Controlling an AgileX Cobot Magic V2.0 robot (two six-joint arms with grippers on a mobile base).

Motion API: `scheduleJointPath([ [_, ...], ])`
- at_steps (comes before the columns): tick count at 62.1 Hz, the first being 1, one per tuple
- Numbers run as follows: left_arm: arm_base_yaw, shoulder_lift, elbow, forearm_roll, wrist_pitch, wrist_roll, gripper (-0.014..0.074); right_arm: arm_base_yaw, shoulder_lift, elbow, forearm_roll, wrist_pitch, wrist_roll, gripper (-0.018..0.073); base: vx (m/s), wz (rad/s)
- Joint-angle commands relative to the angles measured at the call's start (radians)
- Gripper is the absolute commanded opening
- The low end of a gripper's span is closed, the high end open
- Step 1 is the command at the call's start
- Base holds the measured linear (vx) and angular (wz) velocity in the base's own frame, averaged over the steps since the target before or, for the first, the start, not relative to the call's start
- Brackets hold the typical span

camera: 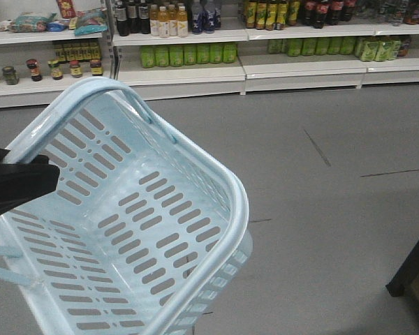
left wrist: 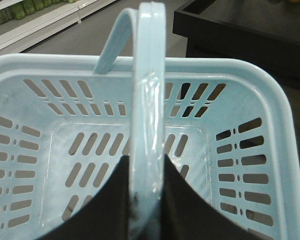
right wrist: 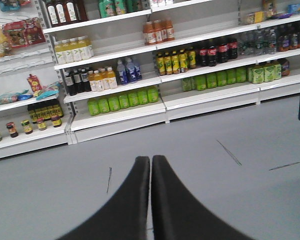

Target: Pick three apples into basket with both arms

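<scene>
The pale blue basket hangs tilted above the grey floor, filling the lower left of the front view. Its inside shows only slotted walls and bottom. My left gripper is shut on the basket's loop handle, which runs up between the two black fingers. A black part of that arm shows at the basket's left rim. My right gripper is shut with nothing between its fingers, held over bare floor and facing the shelves. The apples are out of view.
White shop shelves with bottles and jars line the far wall. A black stand's edge shows at the lower right, and a black counter lies beyond the basket. Grey floor lies between.
</scene>
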Motion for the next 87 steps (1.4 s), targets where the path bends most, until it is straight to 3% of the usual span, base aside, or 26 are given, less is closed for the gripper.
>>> scheduleJointPath([
  [1, -0.004, -0.011, -0.028, -0.036, -0.097, -0.004, -0.0006, -0.004, -0.011, 0.013, -0.007, -0.076, -0.008, -0.0005, 0.18, -0.30],
  [87, -0.004, -0.011, -0.028, -0.036, -0.097, -0.004, -0.0006, -0.004, -0.011, 0.013, -0.007, -0.076, -0.008, -0.0005, 0.16, -0.48],
])
